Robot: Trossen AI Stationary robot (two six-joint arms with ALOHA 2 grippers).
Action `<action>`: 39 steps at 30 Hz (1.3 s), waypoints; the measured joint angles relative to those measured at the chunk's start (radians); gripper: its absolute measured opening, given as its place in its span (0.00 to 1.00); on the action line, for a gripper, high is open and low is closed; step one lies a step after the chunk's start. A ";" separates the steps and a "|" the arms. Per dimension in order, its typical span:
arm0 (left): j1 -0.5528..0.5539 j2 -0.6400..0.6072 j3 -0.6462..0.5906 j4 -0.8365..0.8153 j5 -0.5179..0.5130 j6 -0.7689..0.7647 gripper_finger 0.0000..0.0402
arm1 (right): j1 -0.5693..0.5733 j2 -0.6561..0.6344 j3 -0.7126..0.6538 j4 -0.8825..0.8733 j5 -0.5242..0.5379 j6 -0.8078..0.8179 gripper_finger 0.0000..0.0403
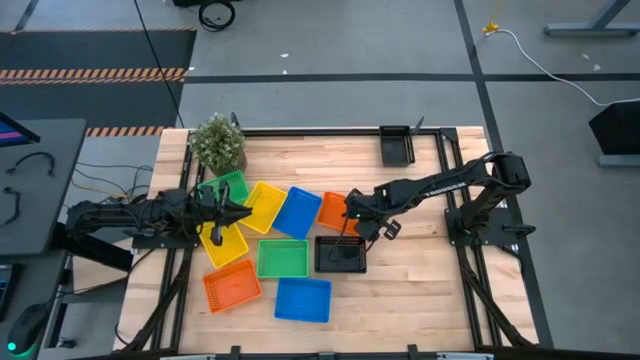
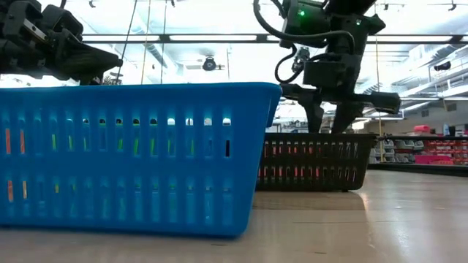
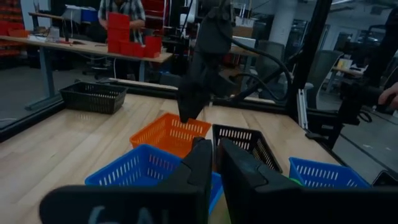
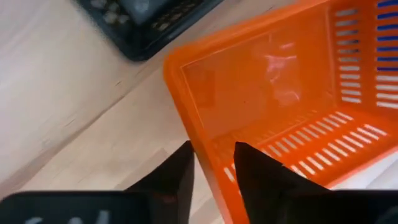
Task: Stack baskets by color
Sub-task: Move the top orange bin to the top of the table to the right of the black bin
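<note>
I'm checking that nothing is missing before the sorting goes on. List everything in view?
green perforated plastic baskets: two, green, one by the plant, one mid-table
yellow baskets: two, yellow, second left
blue baskets: two, blue, second at the near edge
orange baskets: two, orange, second left
black baskets: two, black, second at the far edge
potted plant: one, green, far left corner
wooden table: one, light
people: two, one beyond the table, one with just a hand in view
left gripper: over the yellow baskets
right gripper: at an orange basket's wall

Baskets: 2 yellow, 2 blue, 2 green, 2 orange, 2 black; 1 plant.
</note>
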 joint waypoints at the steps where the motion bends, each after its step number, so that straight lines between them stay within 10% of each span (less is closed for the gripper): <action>1: 0.000 0.002 0.000 -0.006 0.000 0.000 0.09 | 0.000 0.002 0.000 0.010 0.000 0.011 0.26; 8: 0.000 0.010 0.000 -0.010 0.000 0.000 0.07 | -0.009 -0.008 0.000 0.040 -0.001 0.139 0.04; 39: 0.000 0.010 0.000 -0.008 0.000 0.000 0.08 | -0.501 -0.096 0.088 0.027 0.050 0.427 0.03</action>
